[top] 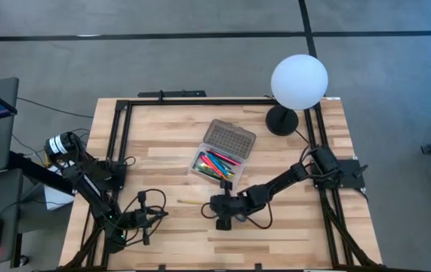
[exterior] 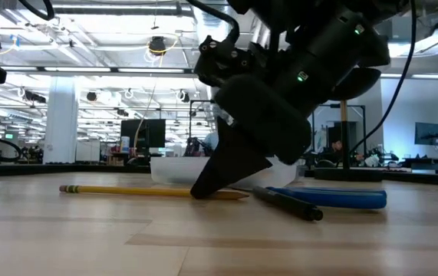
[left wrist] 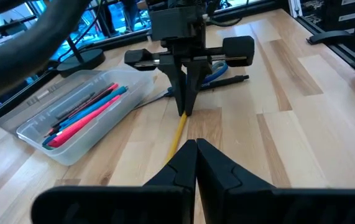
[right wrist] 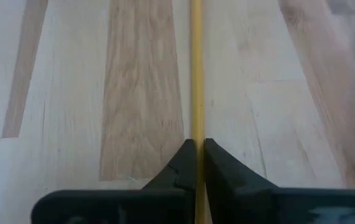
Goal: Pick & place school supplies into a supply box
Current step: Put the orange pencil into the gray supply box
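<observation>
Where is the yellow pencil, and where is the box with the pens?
yellow pencil point(exterior: 126, 190): low view, middle of its shaft lying on the table.
supply box point(left wrist: 137, 87): left wrist view, clear front wall near its corner.

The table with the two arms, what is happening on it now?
The right pincer is down on the table, closed on a yellow pencil that lies flat. The supply box stands open nearby with several pens already inside. A blue pen and a black pen lie beside it. The left pincer waits, shut and empty.
</observation>
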